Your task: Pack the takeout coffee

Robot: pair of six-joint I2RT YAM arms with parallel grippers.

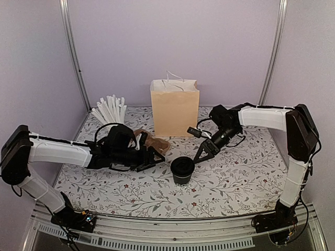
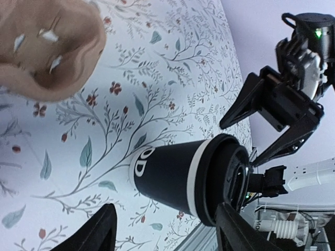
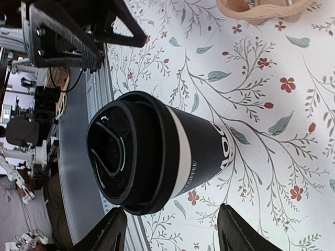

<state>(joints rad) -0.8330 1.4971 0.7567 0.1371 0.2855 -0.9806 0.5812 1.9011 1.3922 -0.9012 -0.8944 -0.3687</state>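
Note:
The takeout coffee [image 1: 182, 169], a black paper cup with its black lid on, stands upright on the floral tablecloth between my two grippers. It shows in the left wrist view [image 2: 188, 178] and the right wrist view [image 3: 152, 151]. My left gripper [image 1: 156, 158] is open and empty, just left of the cup, not touching it. My right gripper [image 1: 203, 152] is open and empty, just right of and above the cup; its fingers [image 2: 272, 120] show in the left wrist view. The brown pulp cup carrier [image 1: 153, 141] lies behind my left gripper.
A tan paper bag [image 1: 175, 107] with white handles stands upright at the back centre. A white cup of white sticks [image 1: 110, 111] stands at the back left. The carrier also shows in the left wrist view [image 2: 49, 49]. The table's front rail [image 1: 172, 230] runs along the near edge.

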